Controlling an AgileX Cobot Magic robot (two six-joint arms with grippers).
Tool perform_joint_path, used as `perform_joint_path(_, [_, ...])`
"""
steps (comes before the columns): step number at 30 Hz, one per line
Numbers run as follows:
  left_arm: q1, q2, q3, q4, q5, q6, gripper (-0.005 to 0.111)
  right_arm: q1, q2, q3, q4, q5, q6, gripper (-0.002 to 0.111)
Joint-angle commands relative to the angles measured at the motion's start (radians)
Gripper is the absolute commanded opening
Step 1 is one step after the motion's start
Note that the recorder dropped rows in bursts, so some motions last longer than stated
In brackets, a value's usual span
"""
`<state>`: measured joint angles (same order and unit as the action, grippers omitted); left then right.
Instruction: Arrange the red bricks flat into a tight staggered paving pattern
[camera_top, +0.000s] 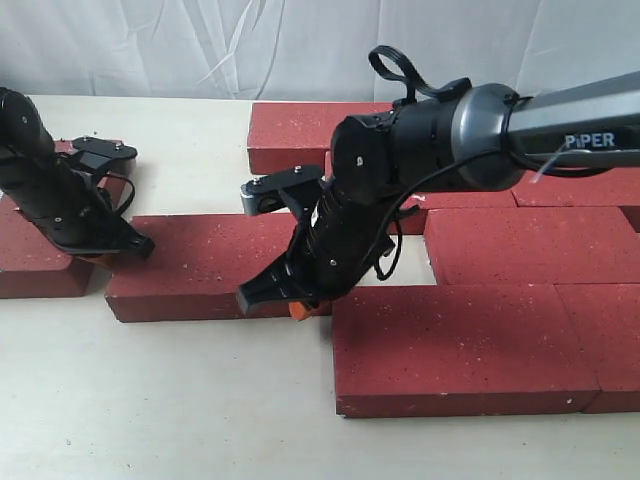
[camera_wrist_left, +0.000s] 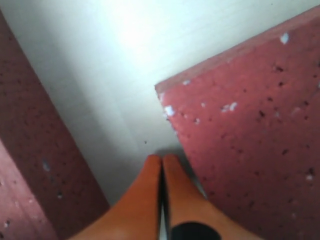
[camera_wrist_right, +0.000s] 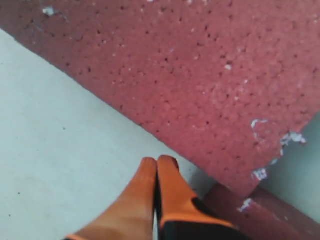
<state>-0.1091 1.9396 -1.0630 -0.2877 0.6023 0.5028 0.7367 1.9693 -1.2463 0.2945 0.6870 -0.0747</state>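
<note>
Exterior view: the cream desk (camera_top: 150, 400) carries the red bricks (camera_top: 530, 245), all lying flat. Most are packed on the right side in offset rows with joints touching, and the front brick (camera_top: 450, 345) is nearest the camera. The middle brick (camera_top: 200, 265) lies apart from that pack, with bare desk between its right end and the pack. It is likely the piece being worked in. The left brick (camera_top: 30, 265) lies further left, near the middle one but with a gap, partly under the left arm (camera_top: 50, 190).

The right arm (camera_top: 450, 140) reaches across the middle. The right hand (camera_top: 290, 303) is down at the near right corner of the middle brick, just beside the front brick's corner. In the right wrist view its orange fingers (camera_wrist_right: 142, 190) are pressed together, pinching nothing, tips low by the brick's long edge. Judged: closed like that to serve as a blunt pusher, since a flat slab offers little to grip from above.

The left hand (camera_top: 138, 245) sits at the middle brick's left end. In the left wrist view its fingers (camera_wrist_left: 145, 195) are pressed together and empty, tips over bare desk in the gap between two bricks, beside one corner. It is probably bracing or nudging that end so the brick slides square rather than skewed. Whether it touches the brick cannot be told.
</note>
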Motion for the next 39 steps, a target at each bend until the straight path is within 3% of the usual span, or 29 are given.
perform_joint_path(1, [-0.002, 0.009, -0.002, 0.035, 0.001, -0.040, 0.000, 0.002, 0.015, 0.004, -0.001, -0.012, -0.003, -0.001])
perform_joint_path(31, [-0.006, 0.048, -0.002, -0.179, 0.016, 0.061, 0.000, 0.002, -0.009, 0.004, 0.007, -0.027, -0.001, -0.001])
perform_joint_path(39, [-0.006, 0.068, -0.012, -0.283, 0.046, 0.156, 0.000, 0.002, -0.009, 0.004, 0.007, -0.031, -0.001, -0.001])
